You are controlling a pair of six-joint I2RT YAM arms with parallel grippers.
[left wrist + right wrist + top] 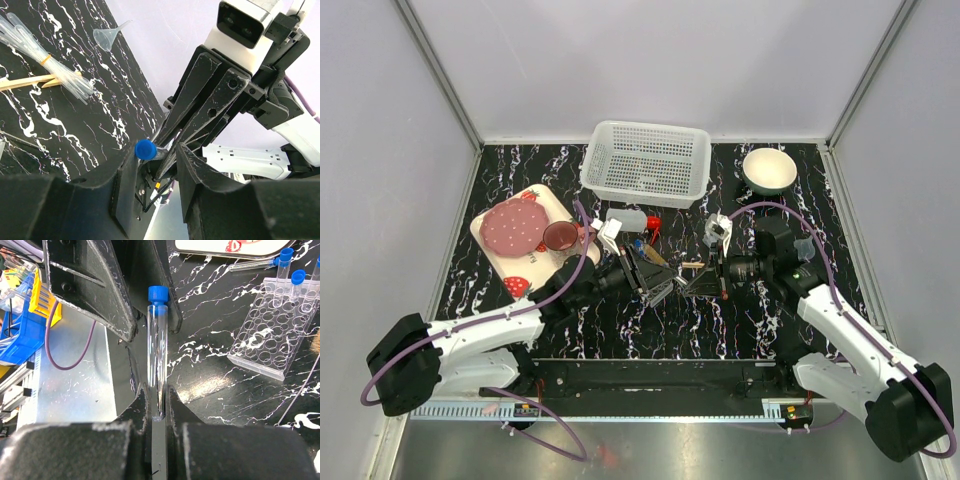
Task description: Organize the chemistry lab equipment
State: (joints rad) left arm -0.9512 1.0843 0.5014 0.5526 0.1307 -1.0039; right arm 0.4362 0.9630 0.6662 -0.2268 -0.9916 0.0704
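My right gripper (158,387) is shut on the bottom end of a clear blue-capped test tube (157,340) and holds it level above the table. My left gripper (156,150) faces it with its jaws open on either side of the tube's blue cap (145,149); the cap lies close against one finger. In the top view both grippers (680,277) meet at the table's middle. The tube rack (270,340) stands to the right in the right wrist view with capped tubes in its far end. One more tube (255,263) lies beyond it.
Clear pipettes (45,55), wooden sticks (27,82) and a small funnel (107,36) lie on the black marbled table. A red-capped bottle (632,221) lies before the white basket (645,160). The strawberry tray (535,262) with its plate and mug sits at the left, and the white bowl (769,170) at the back right.
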